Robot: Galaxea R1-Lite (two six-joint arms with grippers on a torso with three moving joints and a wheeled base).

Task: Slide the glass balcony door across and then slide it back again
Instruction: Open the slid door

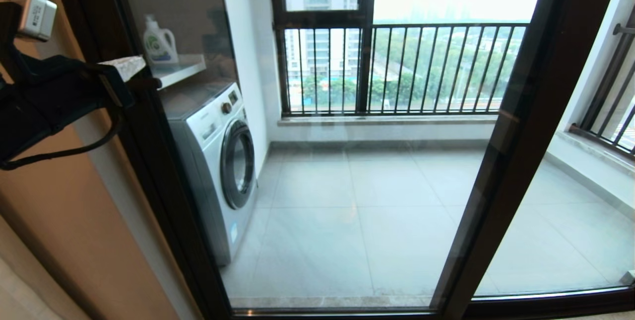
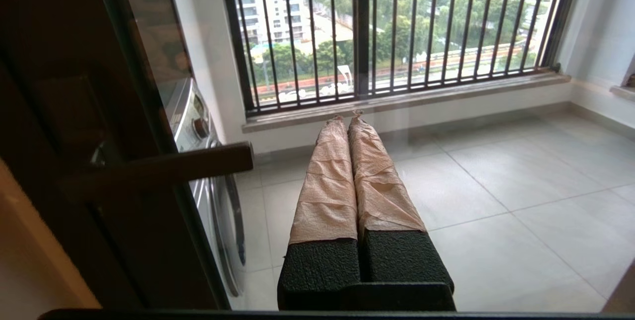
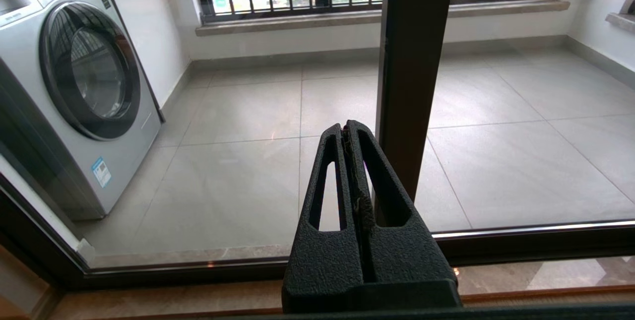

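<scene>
Head view: glass balcony door (image 1: 317,161) upright, handle (image 2: 163,168) seemingly horizontal.

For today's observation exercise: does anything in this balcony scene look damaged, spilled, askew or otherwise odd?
Nothing stands out. The glass balcony door looks intact in its dark frame, its bar handle is level, the washing machine stands upright, and the detergent bottle sits upright on its shelf. The left tool, shut, is beside the handle, apart from it.

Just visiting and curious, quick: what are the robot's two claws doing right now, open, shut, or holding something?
Left gripper: shut, holding nothing, beside the door handle.
Right gripper: shut, holding nothing, low before the glass balcony door.
</scene>
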